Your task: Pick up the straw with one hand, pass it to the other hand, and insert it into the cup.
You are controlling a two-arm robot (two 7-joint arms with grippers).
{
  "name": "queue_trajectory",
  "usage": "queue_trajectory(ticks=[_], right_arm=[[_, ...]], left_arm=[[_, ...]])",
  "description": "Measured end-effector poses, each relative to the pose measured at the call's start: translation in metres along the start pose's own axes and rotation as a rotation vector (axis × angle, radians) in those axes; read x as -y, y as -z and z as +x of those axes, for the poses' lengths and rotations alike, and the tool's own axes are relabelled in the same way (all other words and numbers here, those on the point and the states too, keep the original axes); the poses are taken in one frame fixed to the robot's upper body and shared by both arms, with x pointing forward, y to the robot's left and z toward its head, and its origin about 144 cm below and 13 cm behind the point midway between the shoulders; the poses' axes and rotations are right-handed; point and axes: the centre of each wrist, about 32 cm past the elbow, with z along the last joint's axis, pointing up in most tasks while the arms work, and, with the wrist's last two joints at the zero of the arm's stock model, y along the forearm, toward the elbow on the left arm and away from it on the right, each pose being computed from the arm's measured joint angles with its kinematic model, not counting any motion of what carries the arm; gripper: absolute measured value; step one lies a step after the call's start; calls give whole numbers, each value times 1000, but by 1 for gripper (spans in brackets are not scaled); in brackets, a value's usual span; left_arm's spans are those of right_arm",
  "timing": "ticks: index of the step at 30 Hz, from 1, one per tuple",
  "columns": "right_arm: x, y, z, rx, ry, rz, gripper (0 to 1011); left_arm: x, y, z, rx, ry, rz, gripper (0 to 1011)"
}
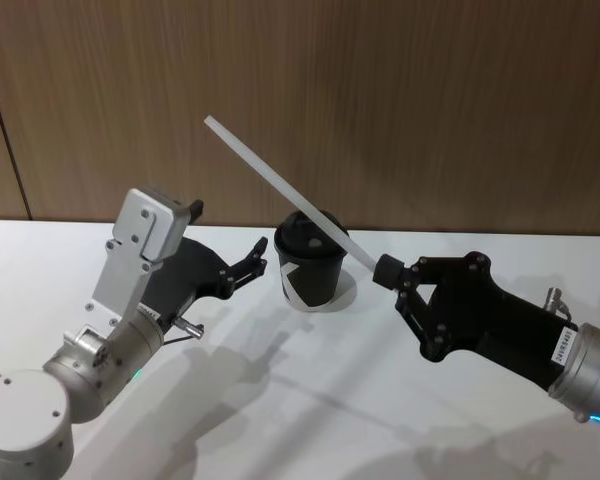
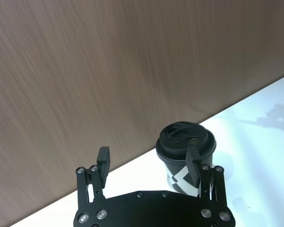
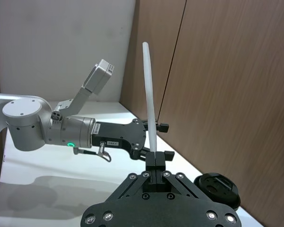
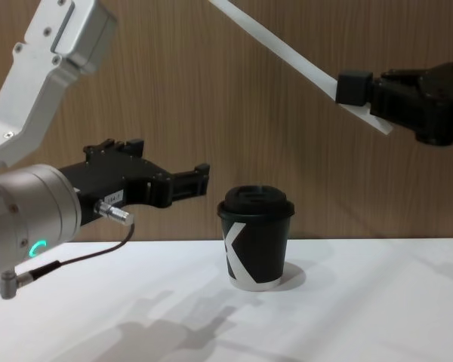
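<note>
Two arms reach in over a white desk [image 1: 310, 410], one from each side, with the task's things between them. The left pincer [image 1: 252, 262], on its silver wrist, hangs to the left of the cup at about lid height and points toward it. Its fingers [image 2: 103, 160] stand wide apart and hold nothing. The right pincer [image 1: 388, 272], all black, sits to the right of the cup and higher, closed tight on the straw near that straw's lower end. The cup [image 1: 310, 268] stands upright on the desk between the two pincers, touching neither, with its domed lid [image 1: 308, 232] on. The straw [image 1: 280, 185] is off the desk altogether. It slants from the right pincer's grip up toward the robot's left and crosses above the lid without touching it.

By my reading the pickup is done and taking hold of the cup is the step in hand, not yet made, since one pincer has the straw and the other is empty. The next move calls for bringing the left pincer's open fingers around the cup, which they should close on while the right one keeps the straw. After that the straw needs standing near upright so its end can find the small opening in the lid, a narrow target for so thin and light a thing.
</note>
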Motion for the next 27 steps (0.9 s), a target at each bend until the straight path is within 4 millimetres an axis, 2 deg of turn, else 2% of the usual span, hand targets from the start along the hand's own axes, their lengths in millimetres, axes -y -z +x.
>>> queue_trajectory(ticks=[13,27], right_arm=[[-1,0,-1,-2,-3,2,2],[-1,0,-1,-3,-4,3,2]], left_arm=[[-7,-8,10,-95,106,-67,1003],[-28,-14,27,-240,253,-193,1003]])
